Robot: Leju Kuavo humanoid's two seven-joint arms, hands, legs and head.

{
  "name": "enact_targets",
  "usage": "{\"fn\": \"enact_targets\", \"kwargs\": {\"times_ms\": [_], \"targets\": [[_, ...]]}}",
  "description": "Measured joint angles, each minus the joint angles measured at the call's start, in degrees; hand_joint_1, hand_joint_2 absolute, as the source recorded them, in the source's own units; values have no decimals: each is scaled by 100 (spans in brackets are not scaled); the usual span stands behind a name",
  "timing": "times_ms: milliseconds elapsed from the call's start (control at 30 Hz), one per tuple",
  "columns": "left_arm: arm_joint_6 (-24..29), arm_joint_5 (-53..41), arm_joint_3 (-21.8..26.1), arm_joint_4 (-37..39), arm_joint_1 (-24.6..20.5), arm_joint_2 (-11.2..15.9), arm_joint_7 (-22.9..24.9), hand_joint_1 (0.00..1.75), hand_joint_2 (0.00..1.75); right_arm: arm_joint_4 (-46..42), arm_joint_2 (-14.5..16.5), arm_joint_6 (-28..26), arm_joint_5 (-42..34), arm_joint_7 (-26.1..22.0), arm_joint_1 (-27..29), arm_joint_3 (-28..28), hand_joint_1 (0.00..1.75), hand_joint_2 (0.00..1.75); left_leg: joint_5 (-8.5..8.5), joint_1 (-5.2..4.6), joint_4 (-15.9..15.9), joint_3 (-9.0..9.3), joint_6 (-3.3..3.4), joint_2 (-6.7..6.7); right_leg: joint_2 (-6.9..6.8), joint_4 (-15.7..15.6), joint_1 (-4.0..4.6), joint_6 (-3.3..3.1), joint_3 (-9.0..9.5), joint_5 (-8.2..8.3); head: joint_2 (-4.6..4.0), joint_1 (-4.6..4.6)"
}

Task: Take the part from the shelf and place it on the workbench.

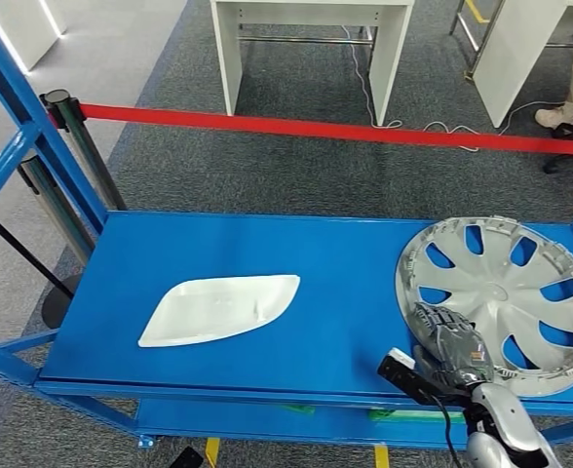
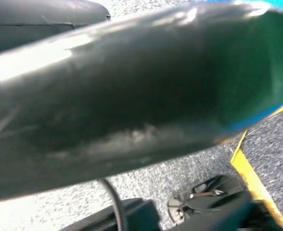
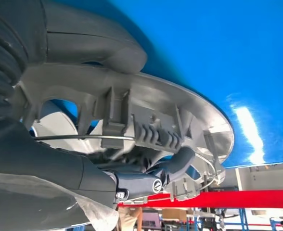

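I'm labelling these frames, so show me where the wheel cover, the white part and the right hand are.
wheel cover point(image 1: 506, 292), head view, on its centre hub.
white part point(image 1: 217, 309), head view, on its middle.
right hand point(image 1: 451, 343), head view, on the hand's back at the cover's rim.

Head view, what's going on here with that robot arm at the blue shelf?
The robot's right hand is gripping the near edge of a silver hubcap that lies on the blue shelf. In the right wrist view, its thumb sits on one face of the rim and its fingers reach through to the other side. The hubcap looks not yet clear of the shelf. A white part lies untouched further along the shelf, to the left.
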Motion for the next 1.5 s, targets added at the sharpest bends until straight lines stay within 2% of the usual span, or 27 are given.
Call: {"fn": "enact_targets", "kwargs": {"times_ms": [33,133,200,300,333,367,400,467,533,600,667,700,733,800,833,867,900,1000,1067,1167,1200,1267,1333,1367,1400,1433,1500], "targets": [[0,-4,0,0,-4,-3,0,0,0,20,3,22,-59,-44,-10,-30,175,175,40,-1,-187,83,33,-10,15,22,8,39,-13,-7,0,2],[1,-9,2,0,-10,-3,2,0,0,79,9,45,-160,-124,-27,-107,175,175,43,-27,-248,86,197,-17,45,25,-1,141,-47,0,0,2],[4,-11,1,-1,-22,1,2,0,0,114,10,63,-190,-158,-34,-142,175,175,78,-23,-273,75,289,-2,34,222,-14,188,-160,-155,0,16],[13,-15,1,0,-26,2,2,0,0,157,13,83,-219,-198,-65,-174,175,175,100,-44,-280,37,357,11,19,1305,-15,208,-683,-693,0,35],[15,-15,2,1,-22,5,2,0,0,171,17,86,-225,-207,-76,-181,175,175,103,-55,-279,30,364,13,19,1615,-14,205,-831,-786,0,33],[17,-15,2,1,-19,8,2,0,0,183,22,89,-229,-216,-88,-186,175,175,104,-65,-279,30,366,13,19,1729,-11,195,-882,-769,0,33],[19,-16,1,1,-18,9,2,0,0,193,28,94,-230,-223,-102,-188,175,175,105,-74,-279,38,368,11,20,1596,-5,172,-812,-641,0,33],[20,-19,1,0,-24,5,2,0,0,204,36,114,-230,-236,-142,-190,175,175,103,-80,-279,62,364,6,19,807,20,92,-409,-259,0,33],[30,-25,2,-1,-38,-7,2,0,0,207,43,144,-230,-250,-189,-186,175,175,91,-87,-273,67,325,1,9,159,59,16,-92,-85,0,29],[37,-36,2,-1,-47,-25,2,0,0,209,49,163,-230,-265,-216,-177,175,175,90,-74,-281,68,255,-1,-1,17,98,-18,-32,-92,0,27],[37,-44,2,-1,-48,-33,2,0,0,209,56,170,-228,-278,-224,-167,175,175,68,-60,-257,69,190,-2,-9,-50,85,-55,28,-39,0,26],[38,-44,1,-1,-49,-30,2,0,0,209,62,175,-226,-283,-228,-163,175,175,-18,-61,-148,29,166,-2,-20,-90,68,-80,62,-4,0,19],[39,-44,1,0,-50,-27,2,0,0,209,70,181,-224,-289,-231,-160,175,175,-169,-61,78,-61,143,-2,-32,-127,47,-100,92,28,0,11],[40,-44,1,1,-45,-19,12,0,0,221,89,191,-220,-306,-237,-153,175,175,-563,-46,797,-366,103,-1,-49,-139,39,-121,89,46,0,3],[40,-44,1,1,-37,-14,18,0,0,232,95,194,-220,-316,-243,-149,175,175,-689,-37,1114,-501,84,-1,-51,-137,36,-120,83,46,0,5],[39,-45,2,1,-29,-7,24,0,0,246,99,197,-220,-328,-251,-145,175,175,-706,-28,1270,-563,66,-1,-50,-136,30,-116,80,46,0,5],[39,-46,1,1,-23,1,26,0,0,262,100,198,-220,-340,-260,-143,175,175,-603,-17,1191,-520,49,-1,-46,-130,20,-106,80,45,0,6],[37,-61,1,-1,-33,10,26,0,0,300,98,200,-222,-389,-293,-148,175,175,-69,33,128,-15,-9,-8,-17,-48,-14,-10,62,9,0,0],[33,-86,1,-1,-44,3,26,0,0,317,94,203,-223,-425,-312,-166,175,175,11,32,-224,135,40,-32,16,14,-2,73,22,-12,0,6],[32,-108,0,-1,-54,9,26,0,0,338,92,206,-225,-469,-315,-181,175,175,26,8,-229,105,197,-29,50,15,-17,170,-21,-10,0,16],[32,-109,0,-1,-62,10,26,0,0,340,92,200,-226,-492,-312,-181,175,175,44,9,-240,98,241,-19,45,98,-26,195,-77,-78,0,25],[34,-111,0,-1,-73,8,25,0,0,340,92,156,-230,-557,-301,-179,175,175,75,5,-252,59,310,-2,25,653,-33,220,-371,-404,0,55],[37,-111,0,-1,-64,11,17,0,0,330,90,62,-230,-620,-267,-182,175,175,89,-21,-249,10,342,3,19,1494,-33,226,-790,-764,0,69],[38,-111,0,-1,-56,13,12,0,0,319,87,19,-230,-641,-244,-186,175,175,93,-33,-248,-2,349,4,19,1739,-32,220,-911,-817,0,68],[38,-111,0,-1,-49,15,8,0,0,304,83,-8,-230,-654,-224,-188,175,175,95,-42,-247,-4,352,3,19,1753,-29,207,-915,-750,0,68],[38,-111,0,-1,-47,15,7,0,0,288,78,-20,-230,-661,-211,-189,175,175,95,-46,-247,3,351,1,20,1513,-25,183,-793,-575,0,68],[38,-111,1,-1,-54,12,7,0,0,255,66,-28,-230,-670,-206,-185,175,175,86,-55,-246,21,336,-4,23,666,-6,119,-364,-193,0,67]]}}
